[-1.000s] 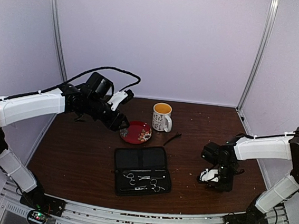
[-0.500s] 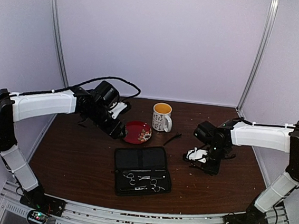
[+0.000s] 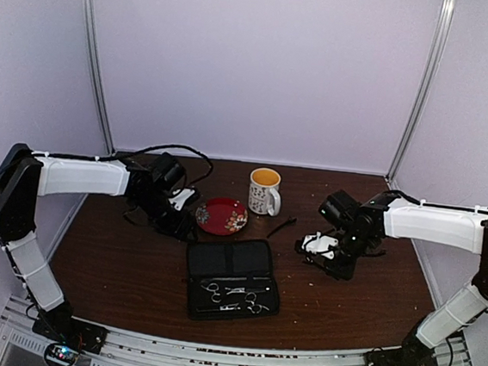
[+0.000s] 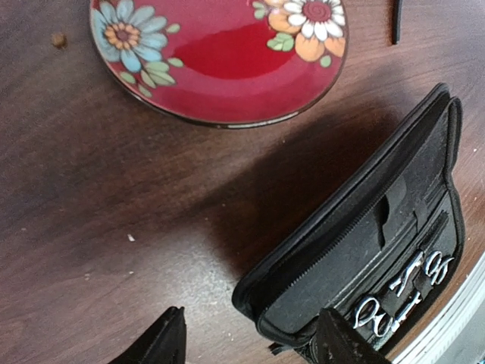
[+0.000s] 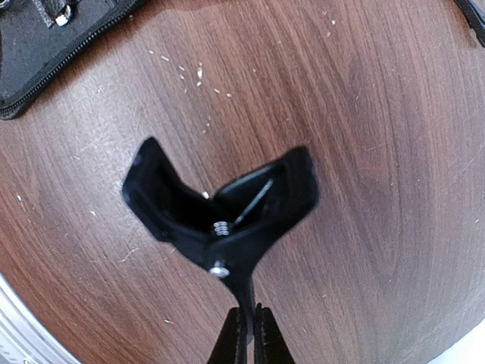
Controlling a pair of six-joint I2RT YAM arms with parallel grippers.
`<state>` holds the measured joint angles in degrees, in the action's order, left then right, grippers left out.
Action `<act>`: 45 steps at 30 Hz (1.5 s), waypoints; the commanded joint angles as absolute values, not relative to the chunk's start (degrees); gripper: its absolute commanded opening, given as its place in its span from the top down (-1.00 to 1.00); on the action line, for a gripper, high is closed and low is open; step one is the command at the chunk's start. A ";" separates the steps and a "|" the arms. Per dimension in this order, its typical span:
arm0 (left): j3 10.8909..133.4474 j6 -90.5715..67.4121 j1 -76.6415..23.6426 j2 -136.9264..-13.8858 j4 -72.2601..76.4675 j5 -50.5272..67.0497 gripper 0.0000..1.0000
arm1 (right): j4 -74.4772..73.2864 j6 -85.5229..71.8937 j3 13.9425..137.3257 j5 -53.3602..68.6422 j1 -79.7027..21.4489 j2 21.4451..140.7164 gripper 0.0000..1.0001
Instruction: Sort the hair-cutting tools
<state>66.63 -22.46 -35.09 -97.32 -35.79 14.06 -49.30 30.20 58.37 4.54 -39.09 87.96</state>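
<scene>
Right gripper (image 5: 244, 334), fully closed, pinches the black clip (image 5: 220, 205) by its thin end above the table (image 5: 364, 152), right of the zip case (image 3: 228, 258). Left gripper (image 4: 254, 341), part-open and empty, hovers at the case's far-left corner. The two scissors (image 3: 216, 290) lie in the case's near half.

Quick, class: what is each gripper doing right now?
Left gripper: open, holding nothing.
Right gripper: closed on the black clip.

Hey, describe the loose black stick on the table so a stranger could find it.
On the brown table, find the white mug at the back. Just front-right of it lies the thin black stick, alone on bare wood, unlike the scissors tucked in the black case.
</scene>
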 commanded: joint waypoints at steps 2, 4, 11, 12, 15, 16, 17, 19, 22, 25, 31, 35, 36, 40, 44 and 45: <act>64.85 -23.32 -35.10 -99.86 -30.95 19.60 -0.19 | -47.18 29.98 57.81 5.62 -39.02 86.49 1.00; 65.00 -22.61 -35.08 -101.15 -30.94 20.20 -0.14 | -46.74 29.97 57.56 5.62 -39.02 86.53 1.00; 65.15 -19.85 -36.29 -102.63 -29.39 19.57 0.22 | -45.59 30.04 56.92 6.53 -39.02 86.47 1.00; 65.20 -19.28 -36.83 -102.43 -28.83 19.72 0.26 | -45.54 30.06 56.86 6.71 -39.02 86.60 1.00; 65.92 -17.60 -39.20 -102.37 -27.77 19.91 0.37 | -45.68 30.19 57.10 7.22 -39.02 87.22 1.00; 66.15 -17.10 -39.79 -102.43 -27.55 19.76 0.41 | -45.66 30.23 57.20 7.35 -39.02 87.21 1.00; 66.29 -16.56 -40.55 -102.47 -27.37 19.32 0.45 | -45.70 30.19 57.26 7.43 -39.02 87.20 1.00; 66.67 -15.44 -42.29 -102.52 -27.33 18.09 0.53 | -45.66 30.28 57.22 7.51 -39.02 87.06 1.00; 66.80 -14.21 -43.87 -102.40 -27.33 17.39 0.62 | -45.60 30.32 56.87 7.55 -39.03 86.61 1.00; 66.71 -13.75 -45.05 -102.14 -27.27 17.04 0.65 | -45.69 30.47 56.67 7.96 -39.02 86.18 1.00; 66.71 -14.97 -46.36 -102.35 -25.48 17.96 0.68 | -46.38 31.77 56.63 12.02 -39.18 84.40 1.00; 67.64 -16.25 -46.40 -104.00 -24.07 19.43 0.58 | -47.01 33.41 56.48 14.43 -40.94 82.99 1.00; 67.94 -16.52 -46.36 -104.53 -24.15 20.15 0.56 | -47.55 33.66 56.73 14.16 -41.61 83.04 1.00; 68.81 -16.44 -46.32 -104.01 -26.66 19.05 0.38 | -48.79 34.93 57.94 10.72 -44.47 83.57 1.00; 67.74 -15.21 -46.32 -98.91 -28.84 12.89 0.06 | -49.31 35.59 60.46 9.37 -47.08 85.27 1.00; 67.23 -15.06 -46.32 -97.44 -29.17 11.63 0.03 | -49.68 35.55 61.52 9.15 -48.02 86.31 1.00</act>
